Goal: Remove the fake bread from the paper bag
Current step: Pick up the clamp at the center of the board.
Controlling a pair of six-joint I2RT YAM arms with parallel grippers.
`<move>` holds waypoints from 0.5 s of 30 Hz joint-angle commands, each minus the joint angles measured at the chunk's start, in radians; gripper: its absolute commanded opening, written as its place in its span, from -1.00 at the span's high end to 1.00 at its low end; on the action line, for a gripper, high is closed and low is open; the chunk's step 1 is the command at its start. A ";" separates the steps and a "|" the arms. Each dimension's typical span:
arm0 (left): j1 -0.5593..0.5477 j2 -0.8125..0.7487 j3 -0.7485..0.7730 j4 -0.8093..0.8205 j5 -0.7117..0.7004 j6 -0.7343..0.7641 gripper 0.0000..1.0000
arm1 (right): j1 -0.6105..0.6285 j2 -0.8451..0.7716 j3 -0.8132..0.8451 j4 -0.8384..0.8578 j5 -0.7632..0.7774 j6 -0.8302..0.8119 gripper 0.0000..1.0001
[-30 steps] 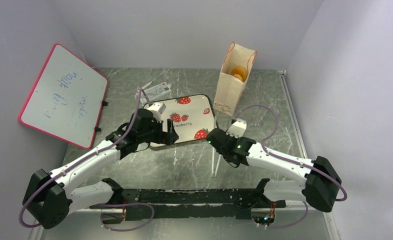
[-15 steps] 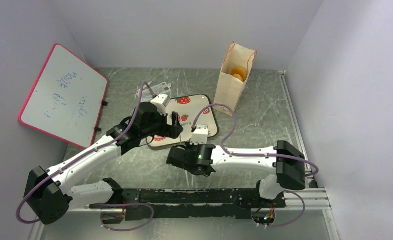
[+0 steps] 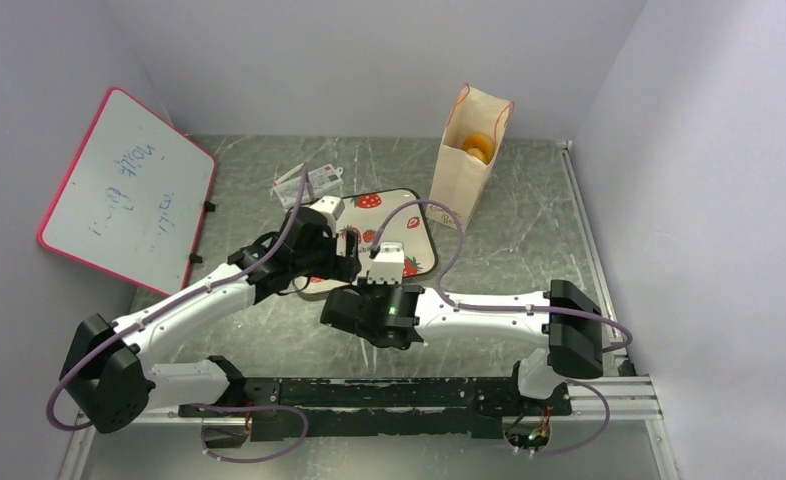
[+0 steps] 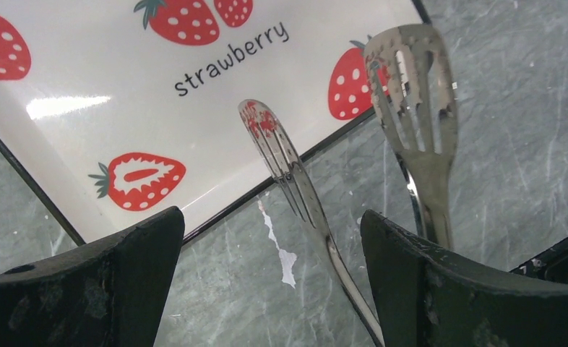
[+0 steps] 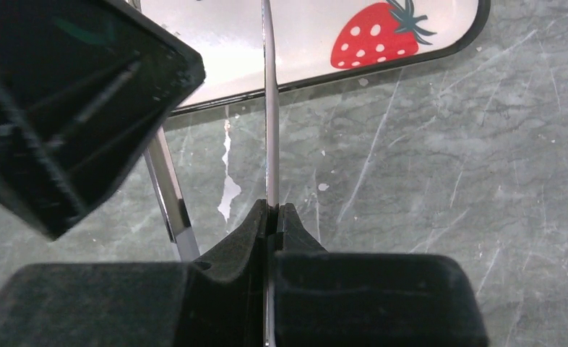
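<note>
The paper bag (image 3: 464,170) stands upright at the back of the table, and one golden fake bread (image 3: 477,147) shows through its open top. Both grippers are well in front of it, at the near edge of the strawberry tray (image 3: 409,215). My right gripper (image 5: 272,208) is shut on one thin arm of a pair of metal tongs (image 4: 411,87). My left gripper (image 4: 270,217) is open, and the other tong arm (image 4: 281,155) runs between its fingers, apart from both pads. In the top view the left gripper (image 3: 354,258) and the right gripper (image 3: 341,310) nearly meet.
A red-framed whiteboard (image 3: 129,190) leans at the left wall. A small clear plastic packet (image 3: 304,182) lies behind the tray. The tray's black rim (image 5: 426,58) crosses just ahead of both grippers. Walls close in on three sides.
My right arm swung left from the tray's right corner to its near edge, carrying the tongs. My left gripper barely moved and stayed open, now beside the right gripper.
</note>
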 commanded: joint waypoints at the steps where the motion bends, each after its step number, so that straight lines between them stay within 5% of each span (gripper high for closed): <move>1: -0.008 0.035 0.049 -0.035 -0.021 -0.024 -0.93 | 0.006 -0.005 0.036 0.009 0.061 -0.028 1.00; 5: -0.008 0.059 0.056 -0.043 -0.012 -0.033 -0.98 | 0.007 0.006 0.051 0.005 0.074 -0.038 1.00; 7: -0.007 0.080 0.067 -0.056 0.002 -0.041 -0.73 | 0.005 0.010 0.059 0.008 0.079 -0.047 1.00; 8: -0.007 0.088 0.073 -0.060 0.014 -0.043 -0.50 | 0.004 0.012 0.061 0.013 0.082 -0.053 1.00; 9: -0.008 0.093 0.078 -0.066 0.019 -0.050 0.25 | 0.004 0.013 0.063 0.019 0.083 -0.061 1.00; 10: -0.007 0.095 0.084 -0.075 0.009 -0.067 0.77 | 0.004 0.014 0.065 0.023 0.085 -0.067 1.00; 15: -0.006 0.097 0.091 -0.091 0.001 -0.097 0.86 | -0.005 0.018 0.064 0.031 0.088 -0.075 1.00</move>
